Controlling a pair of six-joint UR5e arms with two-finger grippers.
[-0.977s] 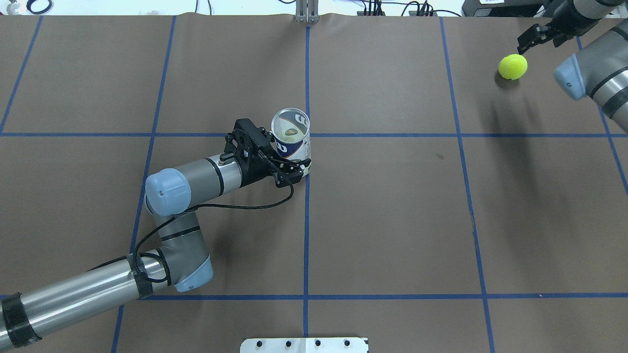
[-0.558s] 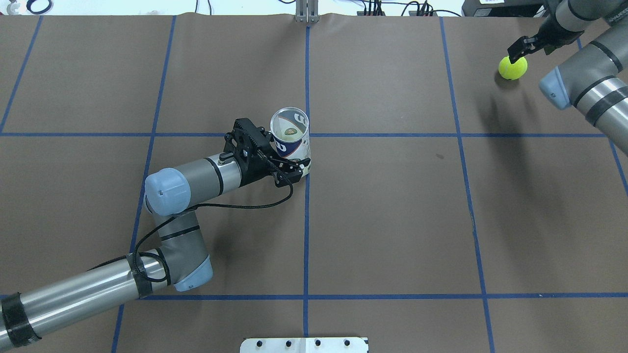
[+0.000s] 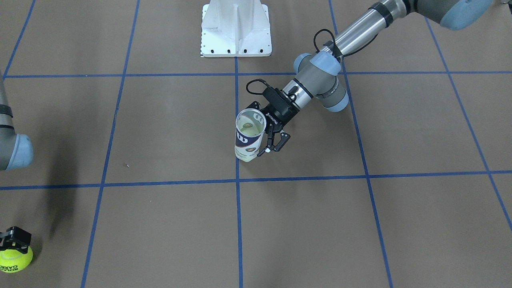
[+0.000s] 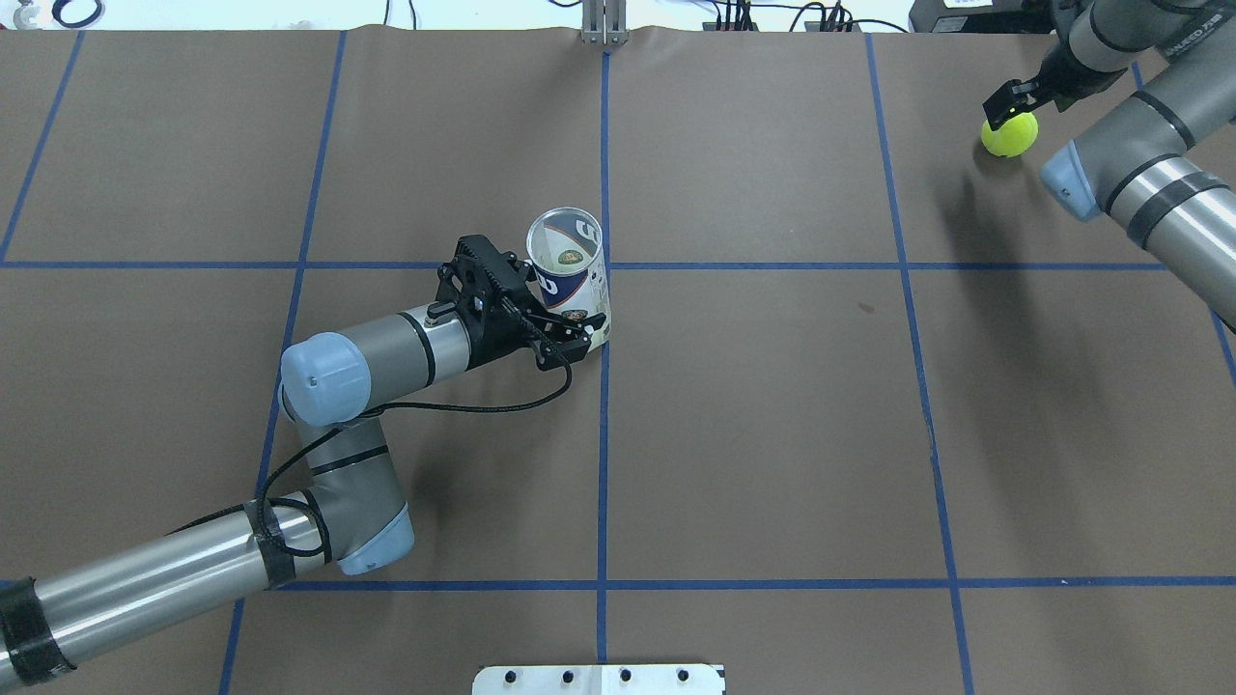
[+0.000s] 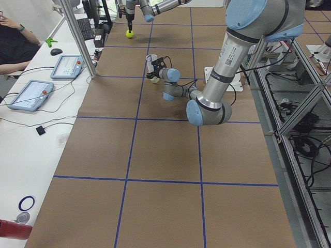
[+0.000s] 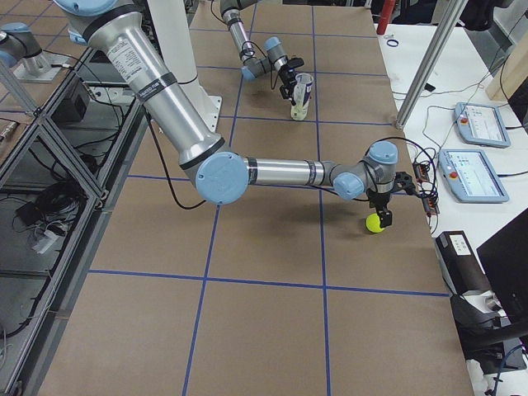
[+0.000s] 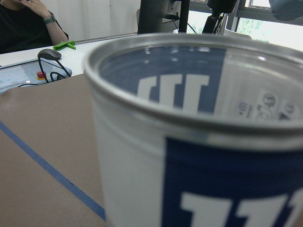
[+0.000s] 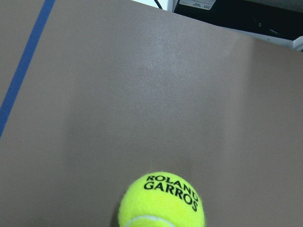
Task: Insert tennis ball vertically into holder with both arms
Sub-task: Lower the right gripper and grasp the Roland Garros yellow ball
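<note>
L gripper (image 4: 577, 336) open around standing holder (image 4: 568, 275); R gripper (image 3: 14, 237) open, just above tennis ball (image 3: 15, 260) on worktop (image 3: 160, 224).

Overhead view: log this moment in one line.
left tool: open around holder | right tool: open over tennis ball | tennis ball on table

- The silver-grey jointed left arm (image 4: 154, 577) with light-blue joint caps reaches in low over the table, and its wrist (image 4: 439, 340) lies almost level.
- The black two-finger left gripper (image 4: 570, 326) is open around a clear plastic can (image 4: 575, 290).
- The matching right arm (image 4: 1149, 179) stretches out to the far corner on its own side, with the forearm nearly level.
- The black right gripper (image 4: 1006, 98) points straight down, its fingers parted.
</note>
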